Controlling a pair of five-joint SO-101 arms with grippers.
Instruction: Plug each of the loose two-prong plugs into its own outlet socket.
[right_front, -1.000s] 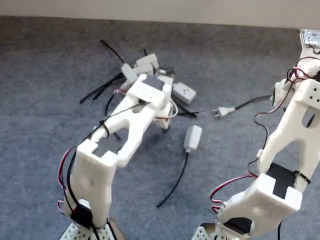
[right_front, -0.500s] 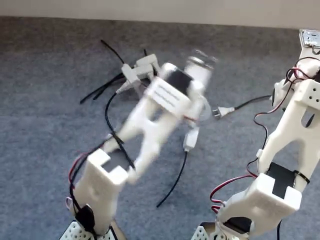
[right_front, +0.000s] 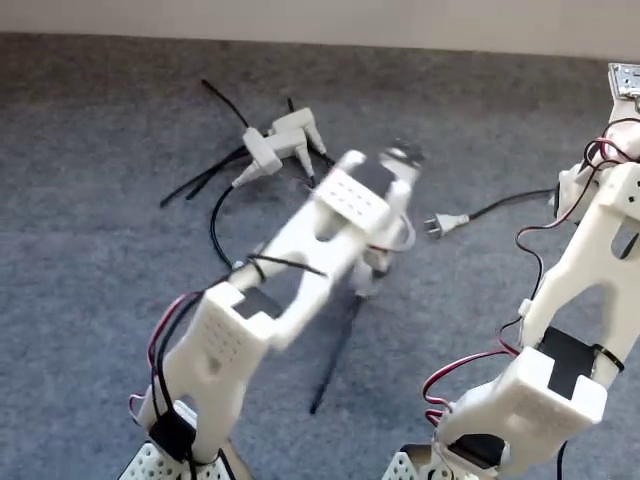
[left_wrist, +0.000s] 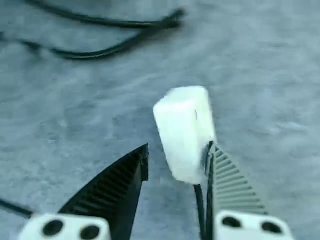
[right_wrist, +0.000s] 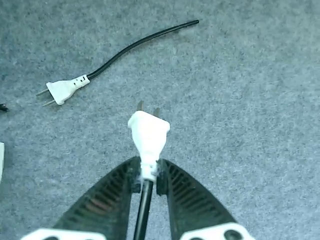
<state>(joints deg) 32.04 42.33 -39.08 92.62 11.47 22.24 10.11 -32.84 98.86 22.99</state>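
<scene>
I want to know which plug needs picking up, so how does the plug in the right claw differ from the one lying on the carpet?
The held plug is clamped at its cord end in the right claw; the loose plug lies free on the carpet, with nothing touching it. The held plug's prongs point straight away from the claw; the loose plug's prongs point crosswise to that. Both are white two-prong plugs on black cords.

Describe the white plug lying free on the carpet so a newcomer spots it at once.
On the grey carpet, look between the two arms in the high view. A white two-prong plug lies flat there, its black cord trailing toward the right arm. Unlike the second plug in the right gripper, nothing grips it.
</scene>
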